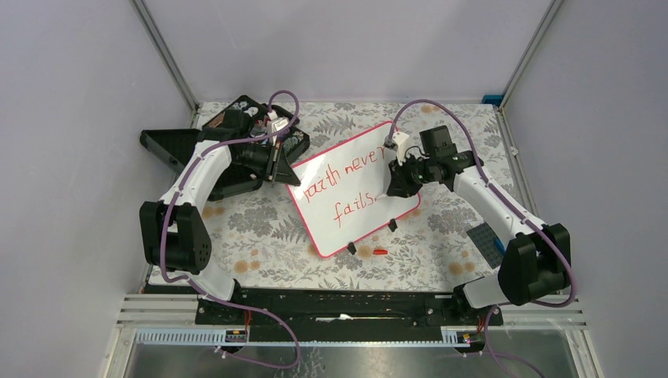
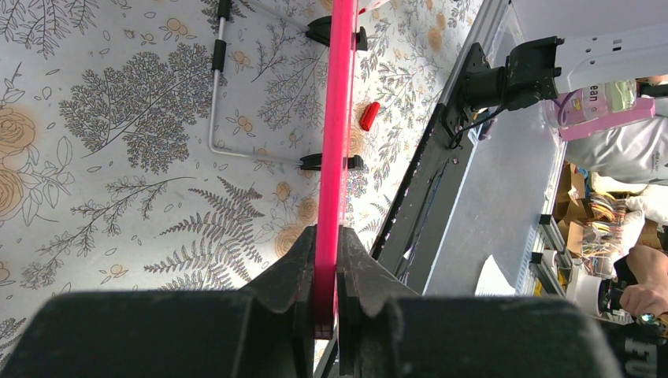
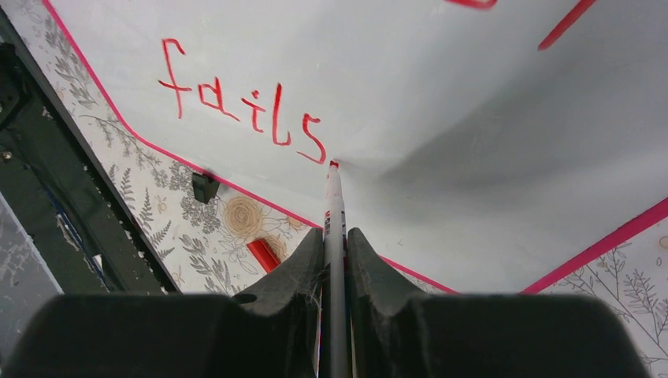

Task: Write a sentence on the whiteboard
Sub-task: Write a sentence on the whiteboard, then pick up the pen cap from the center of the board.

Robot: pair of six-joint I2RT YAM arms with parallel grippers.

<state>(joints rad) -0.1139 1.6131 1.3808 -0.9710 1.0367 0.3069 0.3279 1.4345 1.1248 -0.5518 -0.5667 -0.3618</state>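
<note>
The whiteboard (image 1: 358, 206) stands tilted on the table on two black clip feet, its rim red-pink. It bears red writing "faith never fails". My left gripper (image 1: 277, 167) is shut on the board's rim (image 2: 337, 118) at its upper left edge. My right gripper (image 1: 391, 187) is shut on a red marker (image 3: 335, 209). The marker's tip rests on the board (image 3: 441, 102) just after the "s" of "fails" (image 3: 240, 110). The red marker cap (image 1: 380, 251) lies on the table near the board's front edge and also shows in the right wrist view (image 3: 262, 253).
A black compartment case (image 1: 236, 142) lies open at the back left behind my left arm. A dark flat plate (image 1: 484, 242) lies at the right near my right arm's base. The board's wire stand (image 2: 220, 102) rests on the floral tablecloth. A black rail (image 1: 339, 303) runs along the near edge.
</note>
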